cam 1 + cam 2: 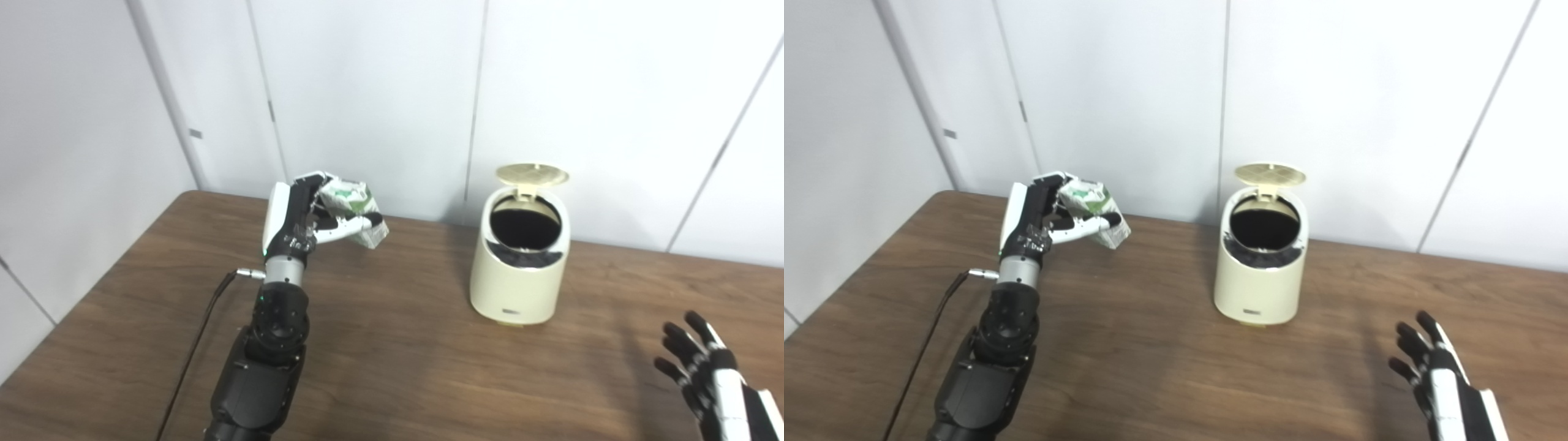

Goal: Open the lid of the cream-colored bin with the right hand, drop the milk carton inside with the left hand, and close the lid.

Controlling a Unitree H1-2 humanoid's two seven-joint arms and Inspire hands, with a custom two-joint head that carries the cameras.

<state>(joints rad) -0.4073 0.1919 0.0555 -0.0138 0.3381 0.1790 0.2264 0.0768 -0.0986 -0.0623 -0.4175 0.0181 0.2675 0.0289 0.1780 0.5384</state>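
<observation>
Carton (354, 211) sits pinched in the left hand (300, 220), lifted clear of the desk (392, 367) near its far edge, toward the far left corner, and well to the left of the bin (520, 269). The bin stands upright near the middle of the far edge, its lid (531, 174) already tipped up and back on its hinge, so the dark mouth faces up and slightly toward the robot. The right hand (704, 367) hovers by the near right corner, fingers spread and holding nothing, apart from the bin. The step in hand looks to be the carry and drop. To do it well, the carton should travel rightward at a height above the bin's rim, then stop directly over the mouth rather than beside it, since the opening looks only somewhat wider than the crumpled carton. The raised lid stands at the back of the mouth, so coming in from the front or left side would avoid knocking it shut. The fingers should let go only once the carton hangs centred, and the right hand is best kept clear until the carton is inside.
</observation>
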